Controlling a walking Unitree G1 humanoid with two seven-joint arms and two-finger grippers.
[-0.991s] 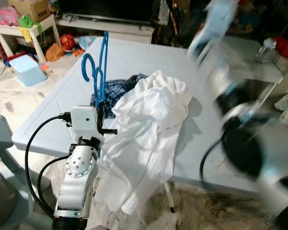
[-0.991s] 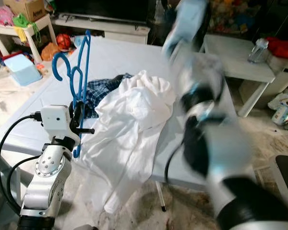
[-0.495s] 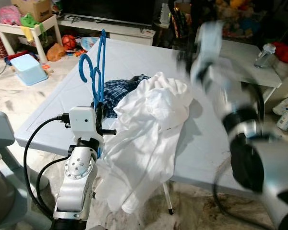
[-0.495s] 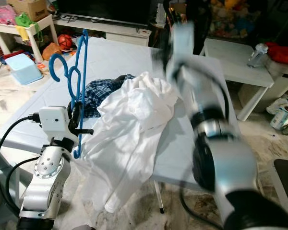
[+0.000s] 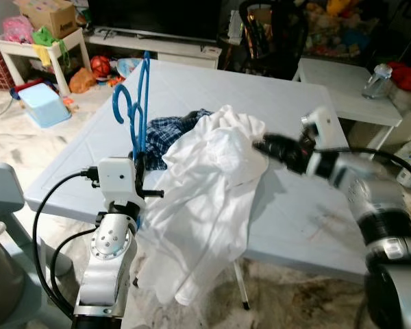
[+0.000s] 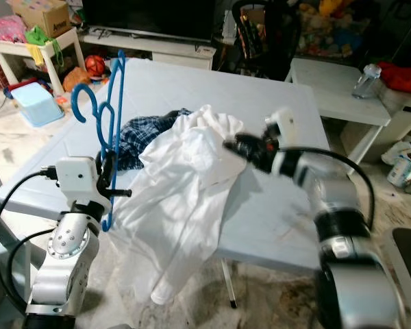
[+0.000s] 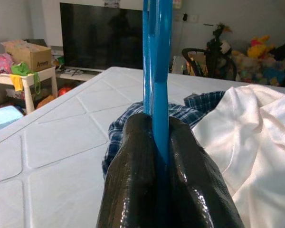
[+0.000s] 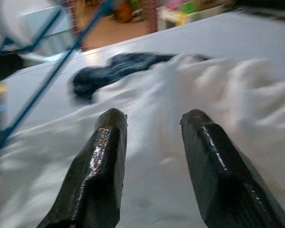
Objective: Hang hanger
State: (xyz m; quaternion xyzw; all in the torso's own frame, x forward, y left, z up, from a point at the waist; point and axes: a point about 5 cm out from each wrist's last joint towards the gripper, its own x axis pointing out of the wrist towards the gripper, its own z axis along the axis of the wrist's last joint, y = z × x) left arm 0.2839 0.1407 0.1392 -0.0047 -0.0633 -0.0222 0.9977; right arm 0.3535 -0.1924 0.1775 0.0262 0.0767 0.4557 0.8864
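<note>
The left end effector (image 7: 162,156) stands at the near left edge of the pale blue worktop (image 5: 192,89), its two black fingers clamped on the lower part of a blue hanger (image 5: 138,103), which rises upright above it; the right end effector (image 8: 152,156) reaches in from the right with fingers apart, right at the edge of a white shirt (image 5: 212,185) heaped on the worktop and spilling over its near edge; a plaid garment (image 5: 166,131) lies partly under the shirt.
</note>
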